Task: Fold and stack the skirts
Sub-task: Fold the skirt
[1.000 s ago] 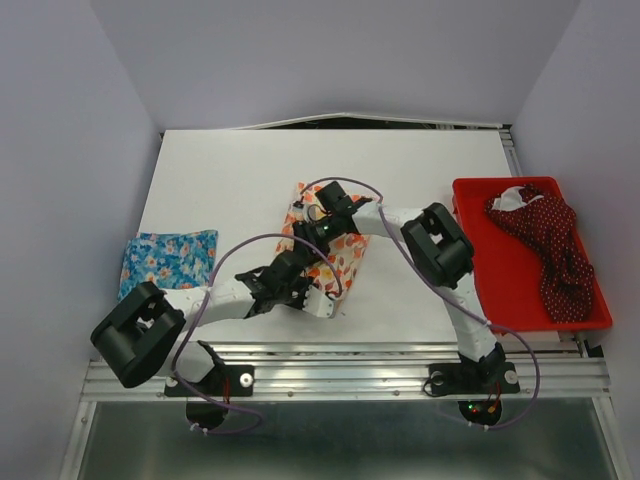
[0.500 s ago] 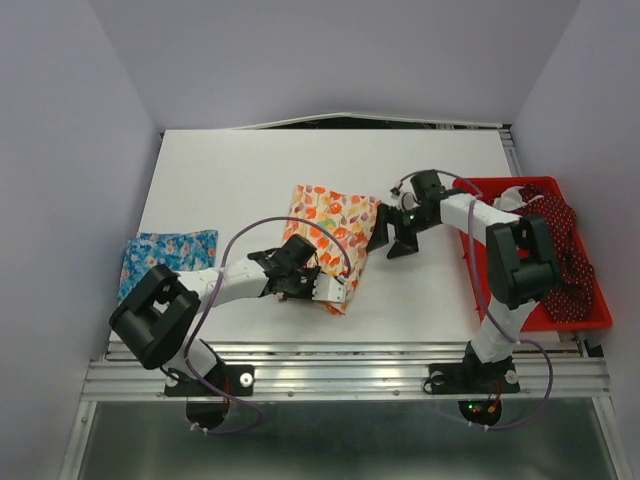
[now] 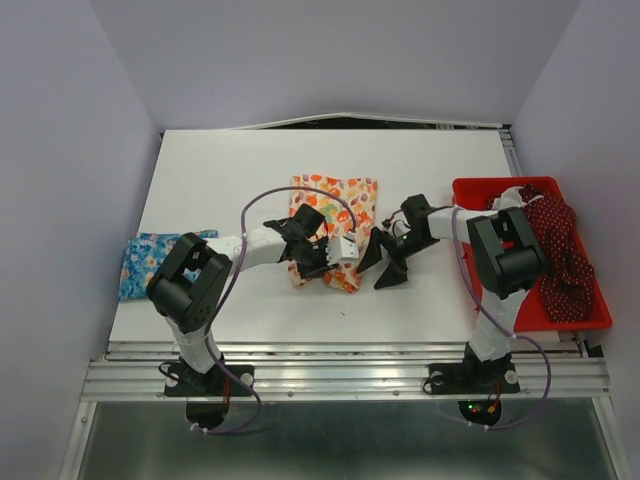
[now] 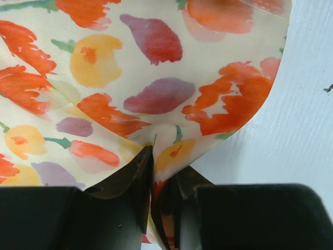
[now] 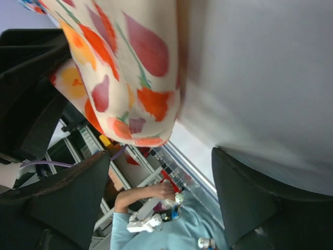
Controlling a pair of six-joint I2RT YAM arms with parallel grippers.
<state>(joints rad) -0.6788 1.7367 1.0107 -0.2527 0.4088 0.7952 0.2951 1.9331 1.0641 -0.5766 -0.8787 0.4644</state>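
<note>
The cream orange-flowered skirt (image 3: 335, 200) lies on the bench (image 3: 220, 180), its near edge pinched in the left gripper (image 4: 158, 162). The right gripper (image 3: 383, 263) sits just beside it, jaws wide and empty. The blue skirt (image 3: 150, 260) is at the left edge, the dark red skirt (image 3: 555, 245) in the tray (image 3: 480, 215).

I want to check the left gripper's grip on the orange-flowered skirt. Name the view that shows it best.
Left wrist: the left gripper pinches a fold of the orange-flowered skirt in close-up. Top external shows that pinch small, from above. Right wrist shows only a corner of the skirt, not the pinch.
</note>
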